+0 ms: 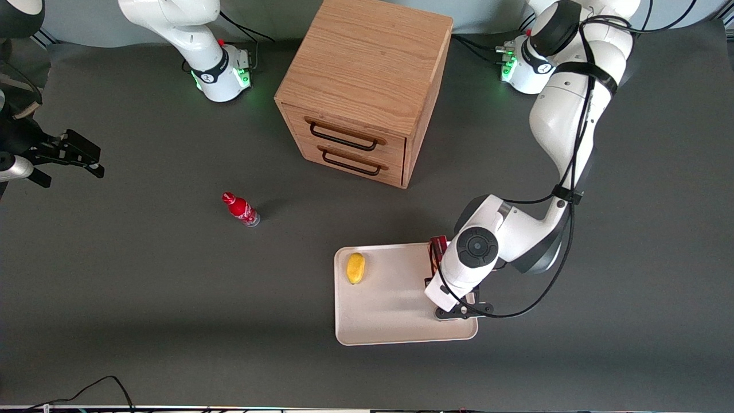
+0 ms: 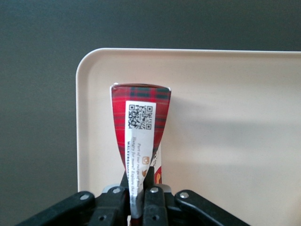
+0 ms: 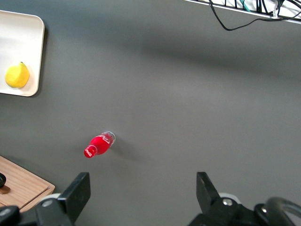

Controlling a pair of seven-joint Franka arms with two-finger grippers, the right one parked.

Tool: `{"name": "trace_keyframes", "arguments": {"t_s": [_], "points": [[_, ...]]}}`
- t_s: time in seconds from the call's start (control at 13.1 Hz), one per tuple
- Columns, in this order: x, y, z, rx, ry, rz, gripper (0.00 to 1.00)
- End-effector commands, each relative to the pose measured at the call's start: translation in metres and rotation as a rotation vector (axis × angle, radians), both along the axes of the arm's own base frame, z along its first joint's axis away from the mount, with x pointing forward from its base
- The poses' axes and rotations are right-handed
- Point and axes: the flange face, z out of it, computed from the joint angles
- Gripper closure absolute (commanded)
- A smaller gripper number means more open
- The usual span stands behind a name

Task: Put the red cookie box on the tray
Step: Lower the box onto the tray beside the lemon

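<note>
Claw (image 2: 139, 200) of the left arm hangs low over the tray (image 1: 395, 330), at the tray's end toward the working arm, clenched on the red cookie box (image 2: 140, 127). The box stands on its narrow edge inside the rim and runs straight out from the fingers (image 2: 150, 207) toward a rounded tray corner. A yellow lemon (image 1: 355, 268) lies on the same tray, well apart from the claw, toward the parked arm's end.

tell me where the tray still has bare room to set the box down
The tray is bare between the lemon and the red cookie box, and along its rim nearest the front camera. It is crowded at the working arm's edge, where the gripper grips the box.
</note>
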Motion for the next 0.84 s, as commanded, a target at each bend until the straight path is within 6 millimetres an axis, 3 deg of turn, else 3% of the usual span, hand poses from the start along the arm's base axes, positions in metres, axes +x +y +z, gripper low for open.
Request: {"name": "trace_keyframes", "arguments": {"t_s": [0.0,0.08,0.23,0.46,0.76], "points": [[0.005,0.000,0.003,0.015,-0.021,-0.008,0.55],[0.004,0.001,0.001,0.020,-0.019,-0.005,0.01],[0.000,0.000,0.004,0.028,-0.016,-0.005,0.00],[0.003,0.009,0.036,0.038,-0.026,0.009,0.00],[-0.006,0.032,0.114,0.107,0.010,0.016,0.00]]}}
